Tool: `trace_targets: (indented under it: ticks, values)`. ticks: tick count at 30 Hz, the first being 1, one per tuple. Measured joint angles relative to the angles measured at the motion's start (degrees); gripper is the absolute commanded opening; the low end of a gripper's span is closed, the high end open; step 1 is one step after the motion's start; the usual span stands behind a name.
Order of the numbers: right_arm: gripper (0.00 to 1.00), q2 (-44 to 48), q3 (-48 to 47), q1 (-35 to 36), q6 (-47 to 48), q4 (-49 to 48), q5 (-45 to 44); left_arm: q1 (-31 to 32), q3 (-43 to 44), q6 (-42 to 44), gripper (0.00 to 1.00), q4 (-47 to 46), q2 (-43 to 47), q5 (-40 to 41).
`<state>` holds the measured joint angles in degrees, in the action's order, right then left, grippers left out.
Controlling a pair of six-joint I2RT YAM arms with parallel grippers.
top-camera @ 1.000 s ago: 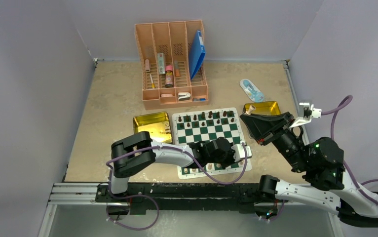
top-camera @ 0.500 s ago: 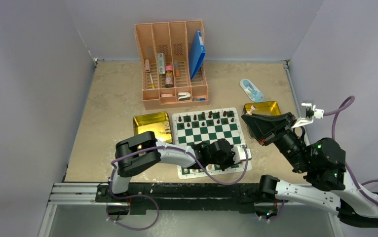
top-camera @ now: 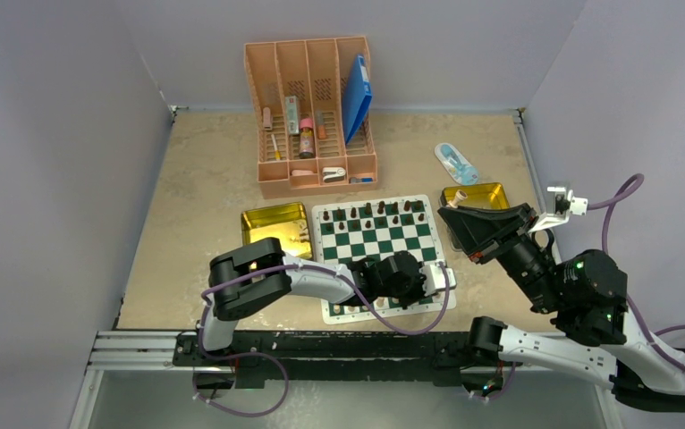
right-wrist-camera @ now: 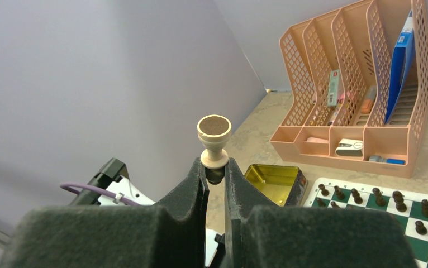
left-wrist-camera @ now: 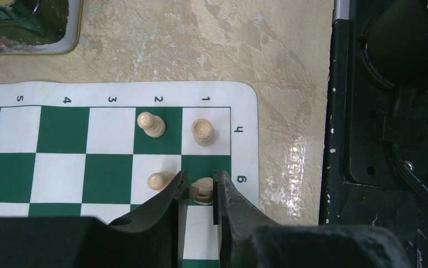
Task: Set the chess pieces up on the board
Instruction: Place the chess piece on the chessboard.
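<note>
Chess pieces point(top-camera: 381, 208) are standing in dark rows along the far edge of the board point(top-camera: 384, 243) on the counter point(top-camera: 205, 179). Left gripper point(left-wrist-camera: 199, 184) is clamping a pale chessman point(left-wrist-camera: 202, 191) standing on the green square at border letter g, column 1. Numerals 1 to 5 and letter h are showing along the white border. Right gripper point(right-wrist-camera: 215, 167) is pinching an upturned tan chessman point(right-wrist-camera: 214, 137) aloft, base uppermost, its other end hidden inside the grip.
</note>
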<state>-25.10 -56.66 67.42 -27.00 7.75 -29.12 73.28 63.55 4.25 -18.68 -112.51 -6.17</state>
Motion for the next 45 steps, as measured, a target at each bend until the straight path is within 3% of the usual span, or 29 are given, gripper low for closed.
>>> trace_targets:
  ticks: [18, 25, 38, 45]
  values:
    - [0.09, 0.1, 0.0, 0.0, 0.0, 0.0, 0.0, 0.0, 1.5, -0.1, 0.19, 0.6, -1.1, 0.0]
    - [0.09, 0.1, 0.0, 0.0, 0.0, 0.0, 0.0, 0.0, 1.6, -0.2, 0.4, 0.9, -1.1, 0.4]
    - [0.09, 0.1, 0.0, 0.0, -0.1, 0.0, 0.1, 0.0, 1.6, -1.7, 0.43, 0.8, -0.9, 0.4]
    - [0.09, 0.1, 0.0, 0.0, -0.4, 0.1, 0.2, 0.0, -1.0, -5.2, 0.44, -0.7, 6.2, 1.1]
